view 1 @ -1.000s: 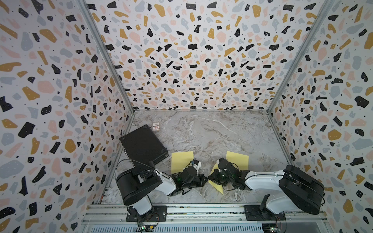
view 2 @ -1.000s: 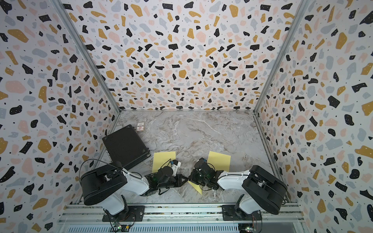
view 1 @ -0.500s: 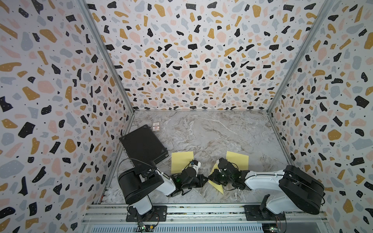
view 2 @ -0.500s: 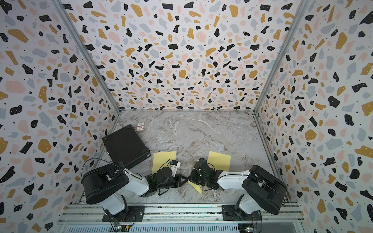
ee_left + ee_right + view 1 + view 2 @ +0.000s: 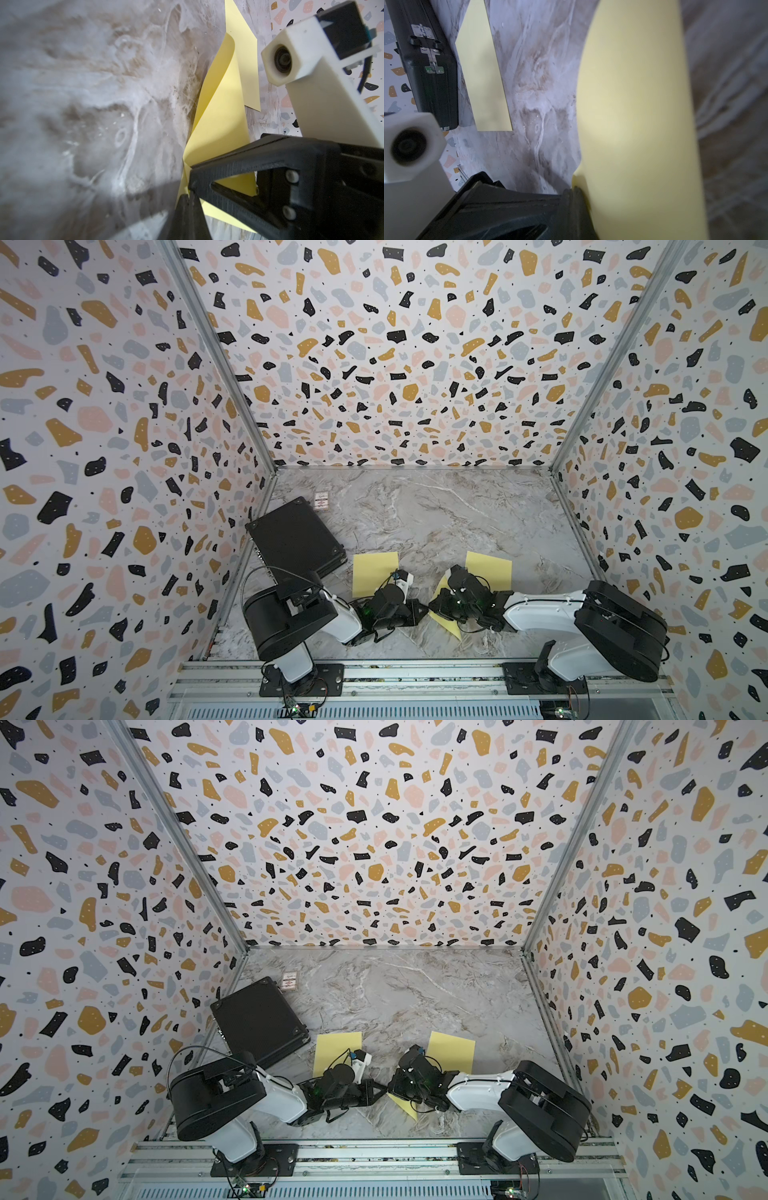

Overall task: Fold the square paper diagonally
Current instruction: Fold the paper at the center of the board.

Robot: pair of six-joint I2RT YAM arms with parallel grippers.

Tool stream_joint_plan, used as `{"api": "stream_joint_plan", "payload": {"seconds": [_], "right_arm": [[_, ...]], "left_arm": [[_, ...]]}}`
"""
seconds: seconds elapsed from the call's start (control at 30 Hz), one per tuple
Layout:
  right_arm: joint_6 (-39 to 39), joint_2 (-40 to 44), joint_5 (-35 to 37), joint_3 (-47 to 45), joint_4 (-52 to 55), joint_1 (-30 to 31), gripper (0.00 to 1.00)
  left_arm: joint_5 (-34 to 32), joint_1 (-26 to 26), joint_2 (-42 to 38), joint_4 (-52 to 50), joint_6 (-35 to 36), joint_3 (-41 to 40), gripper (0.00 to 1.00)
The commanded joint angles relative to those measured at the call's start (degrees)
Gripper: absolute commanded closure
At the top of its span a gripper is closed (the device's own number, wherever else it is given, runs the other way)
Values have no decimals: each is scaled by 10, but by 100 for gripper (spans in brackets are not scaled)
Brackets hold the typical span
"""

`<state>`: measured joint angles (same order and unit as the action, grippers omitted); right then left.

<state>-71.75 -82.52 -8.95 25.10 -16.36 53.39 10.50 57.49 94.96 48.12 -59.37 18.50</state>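
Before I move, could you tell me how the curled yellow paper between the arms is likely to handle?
Probably floppy: the curled yellow paper bows and buckles where the left fingers seem to pinch its corner. Likely very light, since its raised part arches without support. Pushed, it may well slide on the smooth table rather than resist.

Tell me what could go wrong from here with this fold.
The left claw and right claw pinch the paper at nearly the same corner; pulling apart could tear it.
The paper bulges loosely, so the crease may land off the diagonal.
The spare sheet lies flat close by and could get swept.
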Motion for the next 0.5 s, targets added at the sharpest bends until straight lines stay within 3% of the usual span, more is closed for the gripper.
{"api": "stream_joint_plan", "payload": {"seconds": [0.0,0.47], "right_arm": [[7,7,17,17,24,2,100],[7,4,12,16,22,1,100]], "left_arm": [[-1,-2,17,-55,4,-16,100],[-2,-1,15,-61,5,-15,100]]}}
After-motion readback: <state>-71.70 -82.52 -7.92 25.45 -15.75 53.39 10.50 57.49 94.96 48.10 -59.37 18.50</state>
